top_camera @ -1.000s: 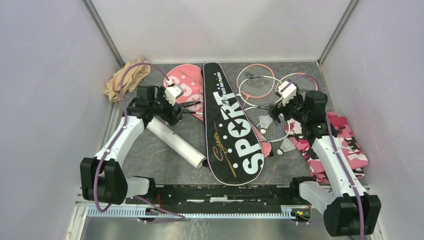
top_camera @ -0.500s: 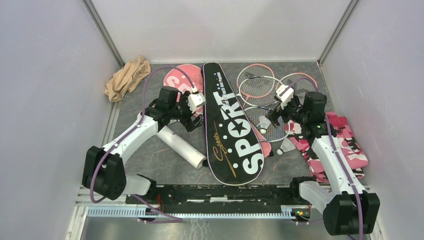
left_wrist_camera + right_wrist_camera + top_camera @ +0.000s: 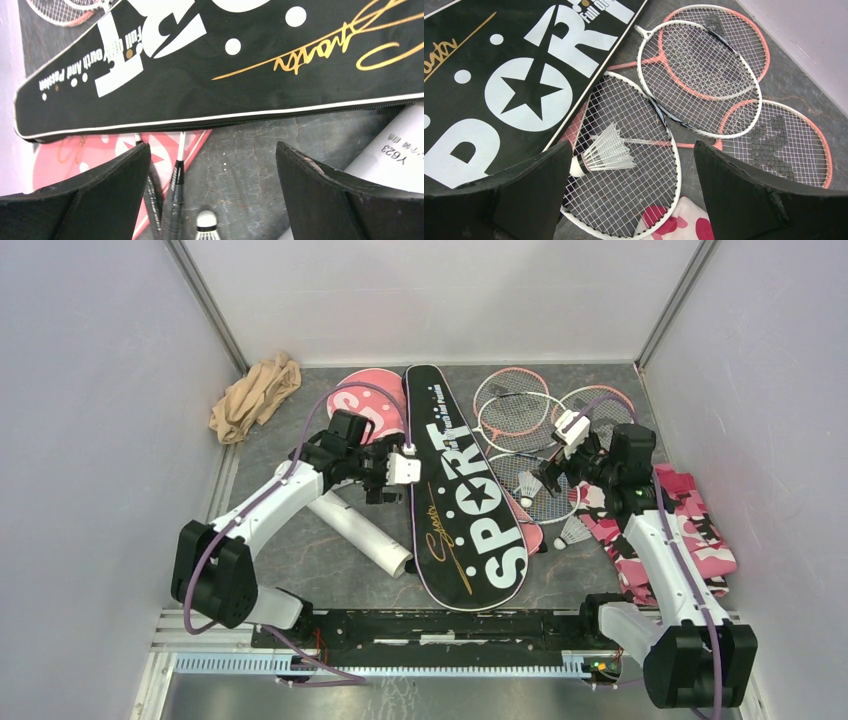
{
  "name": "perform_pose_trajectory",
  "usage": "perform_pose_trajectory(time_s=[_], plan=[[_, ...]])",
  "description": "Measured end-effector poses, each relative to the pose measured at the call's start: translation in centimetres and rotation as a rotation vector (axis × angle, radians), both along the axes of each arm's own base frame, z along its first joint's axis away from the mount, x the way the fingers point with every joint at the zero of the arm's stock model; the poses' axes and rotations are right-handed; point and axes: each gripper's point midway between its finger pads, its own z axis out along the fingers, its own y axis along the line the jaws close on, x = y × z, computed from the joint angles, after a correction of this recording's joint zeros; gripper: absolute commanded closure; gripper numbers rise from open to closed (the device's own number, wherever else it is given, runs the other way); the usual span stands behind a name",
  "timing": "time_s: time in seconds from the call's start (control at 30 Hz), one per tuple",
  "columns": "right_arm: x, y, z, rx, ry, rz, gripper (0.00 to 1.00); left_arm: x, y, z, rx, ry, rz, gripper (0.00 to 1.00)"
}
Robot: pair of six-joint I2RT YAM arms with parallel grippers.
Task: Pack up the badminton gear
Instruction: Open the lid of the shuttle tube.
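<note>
- Dark grey marbled tabletop (image 3: 330, 560), pale lilac walls (image 3: 100, 390) on three sides.
- Left gripper (image 3: 212, 150): fingers apart, at the edge of the black SPORT-lettered racket bag (image 3: 465, 500), mid-table.
- Right gripper (image 3: 632, 147): fingers apart, over the pink-framed rackets (image 3: 515, 410) and white feathered shuttlecock (image 3: 606, 150), far right.

The dark grey, marbled table (image 3: 300, 570) carries a long black bag (image 3: 465, 495) lettered SPORT. Left of the black bag lie a pink bag (image 3: 365, 405) (running beneath it and out on the right), a white tube (image 3: 360, 528) and, farther left, a beige cloth (image 3: 253, 395). Right of it lie overlapping rackets (image 3: 520, 410), a shuttlecock (image 3: 573, 533) and a pink camouflage cloth (image 3: 690, 530).
</note>
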Motion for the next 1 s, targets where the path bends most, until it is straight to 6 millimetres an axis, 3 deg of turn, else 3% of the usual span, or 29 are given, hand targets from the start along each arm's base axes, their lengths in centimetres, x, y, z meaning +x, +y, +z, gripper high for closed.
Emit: perform_pose_trajectory(time_s=[0.23, 0.6, 1.0], plan=[[0.2, -1.1, 0.2, 0.019, 0.000, -0.021, 0.02, 0.4, -0.5, -1.0, 0.115, -0.097, -0.186, 0.03], [0.4, -1.7, -0.5, 0.032, 0.024, -0.028, 0.02, 1.3, -1.8, -5.1, 0.309, -0.192, -0.440, 0.10], [0.5, -2.3, -1.3, 0.028, 0.052, -0.043, 0.02, 1.6, -3.4, -6.3, 0.469, -0.357, -0.582, 0.23]])
